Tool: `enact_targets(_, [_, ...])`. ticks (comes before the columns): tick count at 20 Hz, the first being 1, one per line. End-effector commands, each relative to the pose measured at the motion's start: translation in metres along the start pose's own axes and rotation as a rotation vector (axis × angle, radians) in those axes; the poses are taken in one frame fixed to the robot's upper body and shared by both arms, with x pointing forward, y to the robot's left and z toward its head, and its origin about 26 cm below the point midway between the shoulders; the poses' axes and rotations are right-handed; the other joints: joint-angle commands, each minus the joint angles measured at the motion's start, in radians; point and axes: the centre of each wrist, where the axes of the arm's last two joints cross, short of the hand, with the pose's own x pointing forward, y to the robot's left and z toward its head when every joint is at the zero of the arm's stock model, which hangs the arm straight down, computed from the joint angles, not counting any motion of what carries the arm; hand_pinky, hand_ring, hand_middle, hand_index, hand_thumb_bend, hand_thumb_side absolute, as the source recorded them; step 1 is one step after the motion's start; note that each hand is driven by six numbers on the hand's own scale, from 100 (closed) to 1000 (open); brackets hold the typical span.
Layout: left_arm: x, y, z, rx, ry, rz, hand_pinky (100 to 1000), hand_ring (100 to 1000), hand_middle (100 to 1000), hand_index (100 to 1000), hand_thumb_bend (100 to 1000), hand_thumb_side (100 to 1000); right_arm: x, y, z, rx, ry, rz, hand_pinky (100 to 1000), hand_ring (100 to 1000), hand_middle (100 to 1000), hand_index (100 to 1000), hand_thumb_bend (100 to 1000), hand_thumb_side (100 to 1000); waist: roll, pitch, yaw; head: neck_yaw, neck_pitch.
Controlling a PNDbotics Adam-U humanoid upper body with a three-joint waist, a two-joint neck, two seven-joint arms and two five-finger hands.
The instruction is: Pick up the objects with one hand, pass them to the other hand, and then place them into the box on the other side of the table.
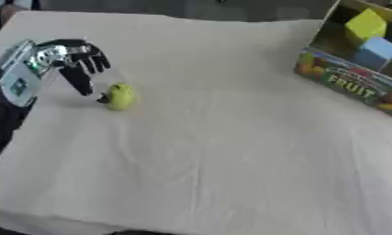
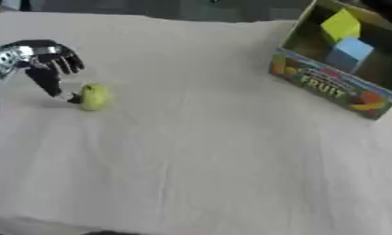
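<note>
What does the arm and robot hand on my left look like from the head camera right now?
The left robot hand has black fingers and thumb under a shiny silver knuckle section. The left forearm wears a pale grey-white casing with a small greenish panel, with black below it at the picture's edge. No right arm shows in either view.

Box (image 2: 331, 87): right side cut off by picture edge.
Left robot hand (image 1: 74, 59): wrist and arm partly cut off at left edge.
Yellow-green object (image 1: 121, 97): blurred; kind cannot be told.
Right robot hand: shows in neither view.

Left hand (image 1: 80, 64) beside yellow-green object (image 1: 121, 97)
</note>
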Motion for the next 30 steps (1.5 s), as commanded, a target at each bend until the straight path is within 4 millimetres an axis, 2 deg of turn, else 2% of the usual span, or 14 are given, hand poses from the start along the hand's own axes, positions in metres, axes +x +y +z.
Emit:
enact_targets(1, [0.002,0.009,0.004,0.02,-0.024,0.013,765,747,673,793,559,158,0.011,-0.006,-0.001,-0.009,-0.037,0.009,1000,1000,735,863,100,513,0.001,-0.02,-0.002,0.008,0.002])
enact_targets(9, [0.016,0.011,0.005,-0.024,-0.106,0.105,766,746,668,774,501,140,0.011,-0.002,-0.002,0.002,-0.031,0.007,1000,1000,735,862,100,514,0.001,-0.017,-0.006,0.015,0.003])
enact_targets(13, [0.015,0.018,0.013,-0.088,-0.103,0.085,774,759,686,783,532,158,0.009,-0.004,-0.002,-0.002,-0.028,0.017,1000,1000,735,863,100,514,0.003,-0.017,-0.01,0.016,0.009])
enact_targets(20, [0.017,0.024,0.019,-0.096,-0.068,0.012,784,776,710,788,590,132,0.009,-0.003,-0.002,0.007,-0.025,0.016,1000,1000,735,863,100,514,0.004,-0.02,-0.007,0.018,0.01])
enact_targets(30, [0.019,0.007,0.001,-0.13,-0.04,-0.01,782,771,700,780,564,153,0.01,-0.002,-0.003,0.015,-0.031,0.01,1000,1000,735,862,100,510,0.0,-0.018,-0.01,0.028,0.01])
